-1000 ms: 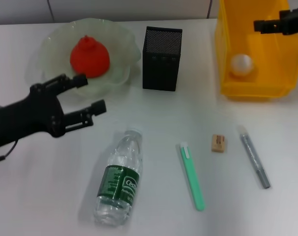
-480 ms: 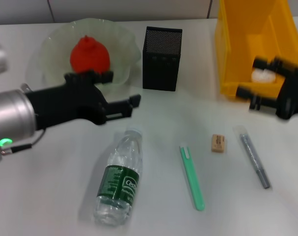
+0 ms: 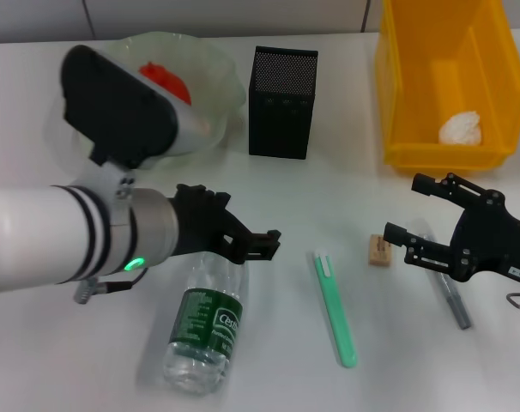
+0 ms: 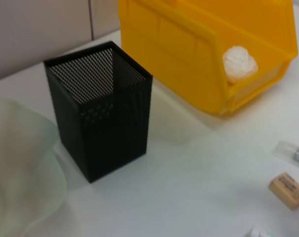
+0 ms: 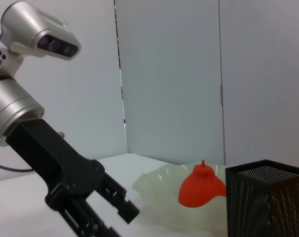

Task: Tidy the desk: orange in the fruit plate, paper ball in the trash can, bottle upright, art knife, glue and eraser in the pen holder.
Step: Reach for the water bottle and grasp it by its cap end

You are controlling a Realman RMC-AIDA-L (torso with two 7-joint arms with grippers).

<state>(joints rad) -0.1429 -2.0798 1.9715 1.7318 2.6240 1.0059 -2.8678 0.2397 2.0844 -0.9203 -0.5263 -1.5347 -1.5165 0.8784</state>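
Observation:
The clear bottle point(image 3: 204, 330) with a green label lies on its side at the front left. My left gripper point(image 3: 251, 221) is open just above its cap end; it also shows in the right wrist view point(image 5: 115, 207). My right gripper point(image 3: 404, 208) is open, hovering by the tan eraser point(image 3: 380, 250) and over the grey glue stick point(image 3: 449, 287). The green art knife point(image 3: 335, 309) lies between bottle and eraser. The orange point(image 3: 167, 79) sits in the pale green plate point(image 3: 215, 94), partly hidden by my left arm. The paper ball point(image 3: 462, 129) lies in the yellow bin point(image 3: 414, 86). The black mesh pen holder point(image 3: 283, 103) stands at the back centre.
The left wrist view shows the pen holder point(image 4: 100, 123), the yellow bin point(image 4: 189, 39) with the paper ball point(image 4: 240, 61), the eraser point(image 4: 287, 190) and the glue's tip point(image 4: 292, 152). The right wrist view shows the orange point(image 5: 201, 185) and the pen holder point(image 5: 268, 202).
My left arm has swung right and down from beside the plate to the bottle's cap end. My right arm has come from the yellow bin down to the eraser and glue.

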